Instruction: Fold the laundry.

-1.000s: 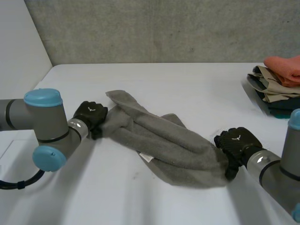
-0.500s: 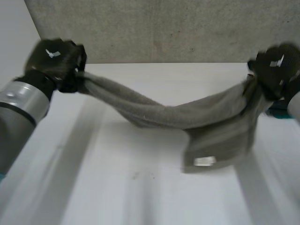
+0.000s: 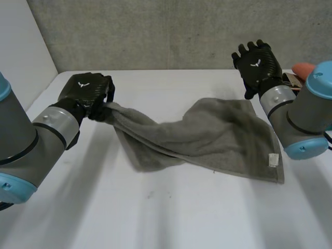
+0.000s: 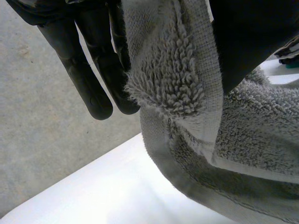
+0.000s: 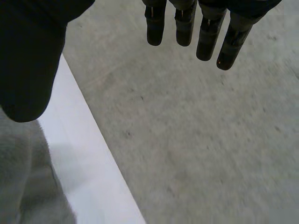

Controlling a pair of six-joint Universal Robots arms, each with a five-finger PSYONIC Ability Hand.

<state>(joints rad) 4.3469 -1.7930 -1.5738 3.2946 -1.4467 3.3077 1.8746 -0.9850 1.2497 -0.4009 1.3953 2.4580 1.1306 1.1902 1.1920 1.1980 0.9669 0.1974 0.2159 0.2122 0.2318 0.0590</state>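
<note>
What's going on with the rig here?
Two-arm robot, folding laundry. The left hand pinches one end of a grey towel, the rest lying rumpled on the white table. The right hand is open, holding nothing, raised past the towel's far edge. No fold made yet.

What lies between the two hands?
In the head view, the grey towel, gripped by the left hand, reaching to just below the open right hand.
</note>
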